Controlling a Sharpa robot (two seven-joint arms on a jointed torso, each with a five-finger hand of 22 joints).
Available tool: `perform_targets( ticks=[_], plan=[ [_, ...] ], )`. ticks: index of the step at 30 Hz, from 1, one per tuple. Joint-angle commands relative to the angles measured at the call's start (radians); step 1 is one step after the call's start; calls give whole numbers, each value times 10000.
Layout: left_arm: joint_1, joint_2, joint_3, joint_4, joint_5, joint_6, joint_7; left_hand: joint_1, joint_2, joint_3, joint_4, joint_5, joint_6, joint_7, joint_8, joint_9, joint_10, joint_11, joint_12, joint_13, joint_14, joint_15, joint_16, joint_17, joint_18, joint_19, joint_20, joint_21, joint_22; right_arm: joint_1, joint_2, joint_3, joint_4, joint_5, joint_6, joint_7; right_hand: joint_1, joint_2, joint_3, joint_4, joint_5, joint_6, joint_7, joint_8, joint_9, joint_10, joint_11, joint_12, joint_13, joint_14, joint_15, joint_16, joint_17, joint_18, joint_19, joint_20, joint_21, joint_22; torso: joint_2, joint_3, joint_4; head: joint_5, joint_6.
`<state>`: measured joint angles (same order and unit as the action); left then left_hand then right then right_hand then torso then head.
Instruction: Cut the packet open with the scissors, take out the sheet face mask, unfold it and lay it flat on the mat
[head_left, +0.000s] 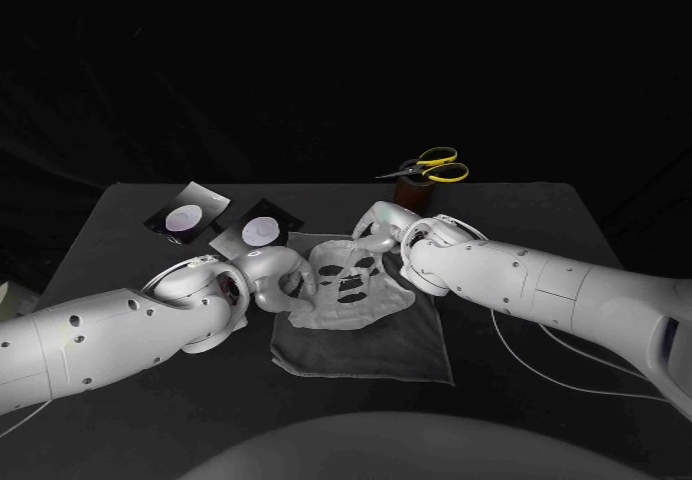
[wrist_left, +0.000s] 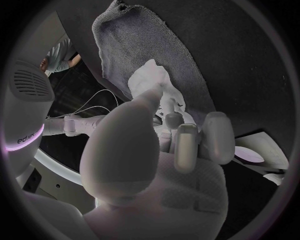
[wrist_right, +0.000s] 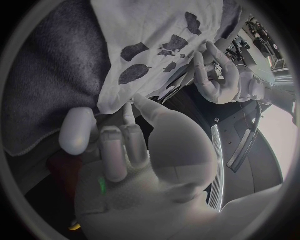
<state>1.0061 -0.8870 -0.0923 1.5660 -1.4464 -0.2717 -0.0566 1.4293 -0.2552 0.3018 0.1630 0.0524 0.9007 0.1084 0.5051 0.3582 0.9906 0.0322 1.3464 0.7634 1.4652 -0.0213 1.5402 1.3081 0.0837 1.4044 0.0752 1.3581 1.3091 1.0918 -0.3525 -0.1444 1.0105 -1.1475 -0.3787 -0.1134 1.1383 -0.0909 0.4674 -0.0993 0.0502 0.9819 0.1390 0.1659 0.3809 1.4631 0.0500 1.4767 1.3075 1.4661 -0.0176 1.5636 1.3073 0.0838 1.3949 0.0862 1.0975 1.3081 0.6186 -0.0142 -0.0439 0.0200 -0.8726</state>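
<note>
The mask (head_left: 346, 287) lies opened over the mat (head_left: 368, 350) between the fingers, left hand (head_left: 271, 275) and right hand (head_left: 387, 235) each pinching an edge, so draw it gently taut, lower evenly, then release together.

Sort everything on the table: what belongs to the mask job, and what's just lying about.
Job:
- mask, unfolded on the mat
- left hand and right hand, holding its edges
- scissors
- left packet, right packet

Lying about:
- white cable
- scissors' holder
</note>
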Motion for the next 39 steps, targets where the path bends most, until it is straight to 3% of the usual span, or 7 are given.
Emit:
perform_targets(
  ticks=[1,10,17,25,28,34,39],
  plan=[
    [-1,-4,0,48,-184,228,-149,126,0,-52,3,-30,-20,-42,66,16,97,-4,50,32,557,-51,39,1567,-154,65,-34,67,387,-34,5,-8,36,-462,47,-58,-22,-21,-90,4,-14,0,-27,-12,5,668,15,34,1880,1021,1,29,2520,77,46,-6,-12,1385,24,5,-2,25,0],
    [-1,6,-2,60,-245,336,-245,155,17,-76,20,-29,-19,-47,87,22,118,-8,69,66,558,-54,39,1569,-155,67,-36,74,394,-64,-7,-8,155,-1189,-237,-15,54,-6,-111,-15,-14,109,-67,33,22,686,-17,78,1916,1025,-18,36,2538,68,71,-10,56,1403,32,1,-1,48,0],
    [-1,21,-2,81,-265,399,-298,181,31,-93,32,-29,-19,-50,102,26,130,-10,82,87,559,-56,40,1571,-155,67,-37,77,397,-130,93,-9,-46,-1393,-195,-87,45,-31,-144,-10,-17,116,-65,30,21,678,-20,60,1901,1022,-26,30,2522,74,62,-14,32,1397,47,-7,19,41,0],
    [-1,20,-2,116,-283,468,-359,181,31,-93,32,-29,-19,-50,102,26,130,-10,82,87,559,-56,40,1571,-155,67,-37,77,397,-208,183,-10,-157,-1453,-63,-148,17,-39,-179,17,-17,120,-65,25,18,679,-19,63,1903,1022,-27,30,2523,78,54,-17,11,1391,61,-9,2,105,0],
    [-1,19,-2,113,-287,487,-375,181,31,-93,32,-29,-19,-50,102,26,130,-10,82,87,559,-56,40,1571,-155,67,-37,77,397,-223,185,-11,-124,-1534,-50,-134,28,-20,-191,28,-17,174,-86,49,28,680,-32,66,1906,1023,-33,32,2529,74,63,-20,36,1397,52,-3,-16,119,0],
    [0,20,-2,99,-294,530,-405,213,53,-115,51,-29,-19,-54,123,32,130,-13,92,93,558,-59,39,1570,-152,59,-40,71,391,-247,156,-12,-29,-1817,-94,-51,262,107,-179,-35,-17,637,-282,271,128,729,-194,167,1990,1024,-157,34,2534,69,87,-101,103,1415,46,4,-29,130,0],
    [0,19,-2,83,-298,572,-436,213,53,-115,51,-29,-19,-54,123,32,130,-13,92,93,558,-59,39,1570,-152,59,-40,71,391,-272,112,-13,74,-2169,-337,31,271,108,-180,-40,-17,650,-288,277,132,731,-201,171,1993,1023,-163,33,2529,67,91,-106,114,1418,54,12,-28,128,0]
  ],
)
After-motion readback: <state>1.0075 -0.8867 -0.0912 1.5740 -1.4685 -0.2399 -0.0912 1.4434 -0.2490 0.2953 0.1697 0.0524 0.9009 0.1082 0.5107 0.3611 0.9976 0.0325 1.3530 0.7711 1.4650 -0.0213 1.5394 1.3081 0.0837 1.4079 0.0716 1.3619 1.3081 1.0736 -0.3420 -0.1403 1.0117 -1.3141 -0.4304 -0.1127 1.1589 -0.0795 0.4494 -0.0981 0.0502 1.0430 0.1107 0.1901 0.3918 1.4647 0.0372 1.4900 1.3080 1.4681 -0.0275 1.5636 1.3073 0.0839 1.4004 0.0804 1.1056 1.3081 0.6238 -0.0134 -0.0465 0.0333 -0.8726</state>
